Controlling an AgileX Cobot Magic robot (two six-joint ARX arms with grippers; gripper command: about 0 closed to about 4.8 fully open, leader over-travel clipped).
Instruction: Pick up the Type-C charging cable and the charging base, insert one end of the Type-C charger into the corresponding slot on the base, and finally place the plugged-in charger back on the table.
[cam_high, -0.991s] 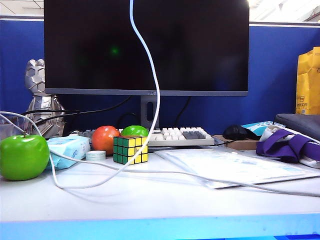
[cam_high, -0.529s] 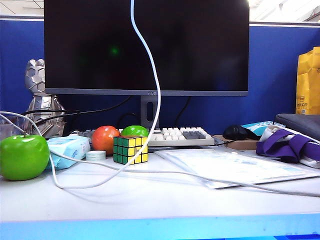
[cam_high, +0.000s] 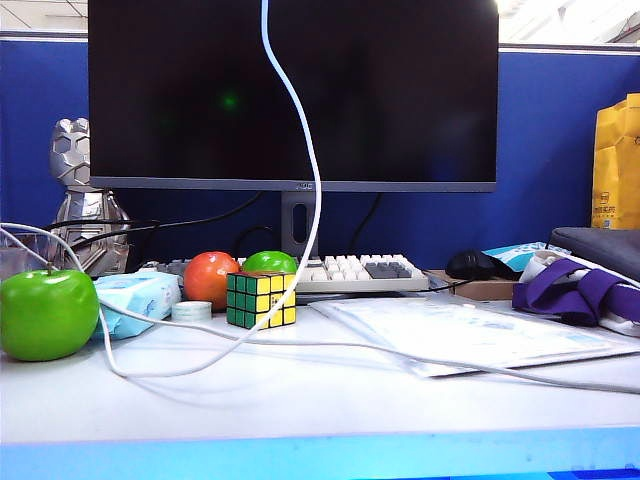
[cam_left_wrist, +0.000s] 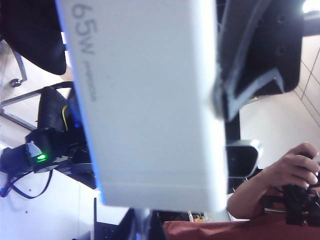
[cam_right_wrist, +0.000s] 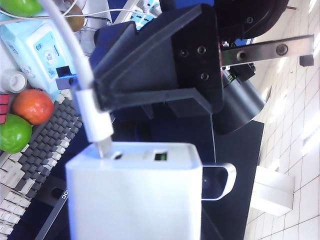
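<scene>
Both arms work up above the exterior view, so neither shows there; only the white cable (cam_high: 305, 170) drops in from the top, sags past the cube (cam_high: 260, 299) and trails across the desk (cam_high: 330, 400) toward the green apple (cam_high: 46, 314). Insertion step, by the look of it. In the right wrist view the right gripper (cam_right_wrist: 97, 102) pinches the cable's plug (cam_right_wrist: 95, 124), jaws partly spread around it, metal tip just at or touching the left-most slot on the charger block (cam_right_wrist: 134, 197). In the left wrist view the left gripper (cam_left_wrist: 217, 92) has its jaws pressed in on that same block (cam_left_wrist: 150, 105), held up in the air close to the lens. Next move probably needs the plug squared to the slot and pushed straight in, then both lowered to the desk. Hard to tell whether the tip is already partly seated; it looks slightly tilted. Left jaws are mostly hidden behind the block, prongs unseen. Beyond, the keyboard (cam_high: 355, 272) and monitor (cam_high: 292, 92).
</scene>
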